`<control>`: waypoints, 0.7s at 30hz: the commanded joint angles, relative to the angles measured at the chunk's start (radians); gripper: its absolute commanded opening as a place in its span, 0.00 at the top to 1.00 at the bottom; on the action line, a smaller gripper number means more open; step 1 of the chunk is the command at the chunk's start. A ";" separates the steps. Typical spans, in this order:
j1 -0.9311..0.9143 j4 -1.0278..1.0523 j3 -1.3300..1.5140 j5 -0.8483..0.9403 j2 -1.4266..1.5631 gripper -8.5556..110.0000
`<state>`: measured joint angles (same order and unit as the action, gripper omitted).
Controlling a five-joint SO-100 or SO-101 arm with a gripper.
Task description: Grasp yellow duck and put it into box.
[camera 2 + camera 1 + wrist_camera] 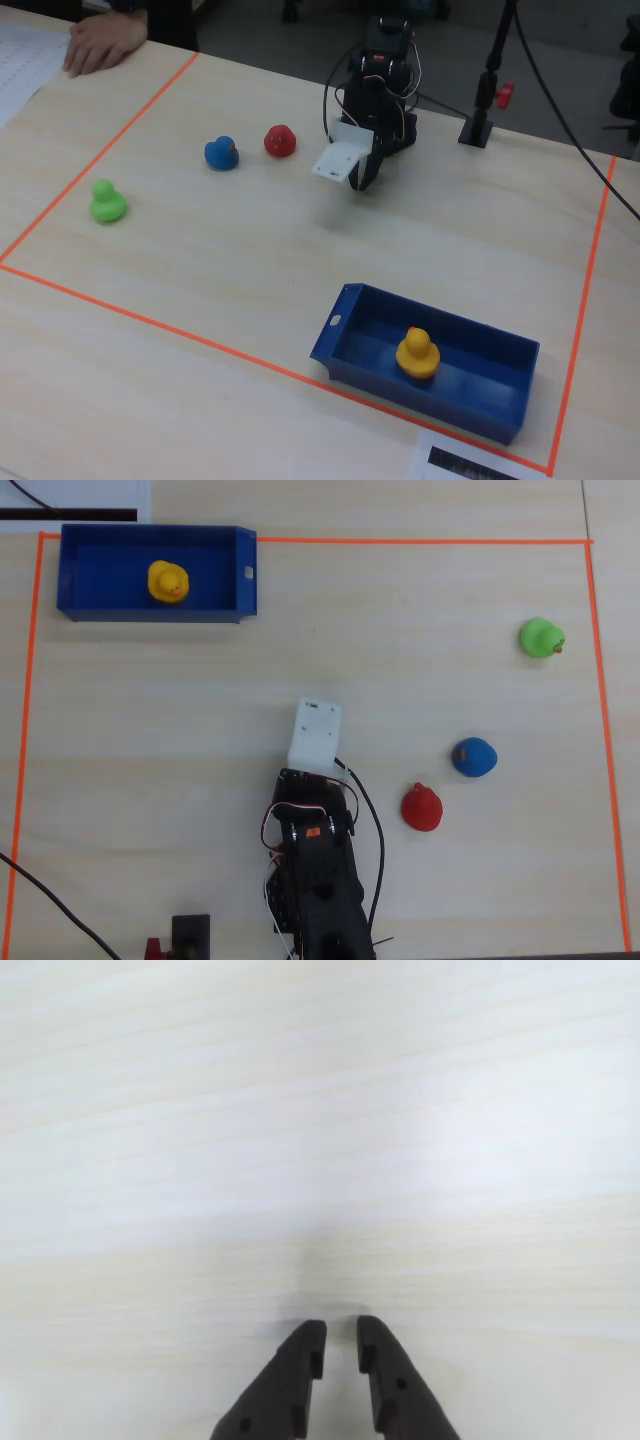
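The yellow duck (168,581) stands upright inside the blue box (100,575) at the far left of the overhead view. In the fixed view the duck (417,352) is near the middle of the box (430,405). My gripper (341,1335) points down at bare table, far from the box. Its jaws are drawn together with only a narrow slit and hold nothing. In the fixed view the gripper (360,180) hangs below the white camera mount (338,160). In the overhead view that mount (315,735) hides the jaws.
A green duck (542,637), a blue duck (473,757) and a red duck (421,807) sit on the right of the table in the overhead view. Orange tape (420,541) borders the work area. A person's hand (100,40) rests at the far corner.
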<state>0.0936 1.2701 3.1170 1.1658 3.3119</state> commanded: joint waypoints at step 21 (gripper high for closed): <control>-0.002 0.035 -0.006 0.021 -0.002 0.93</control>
<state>0.0997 1.2778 3.1170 1.1904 3.3119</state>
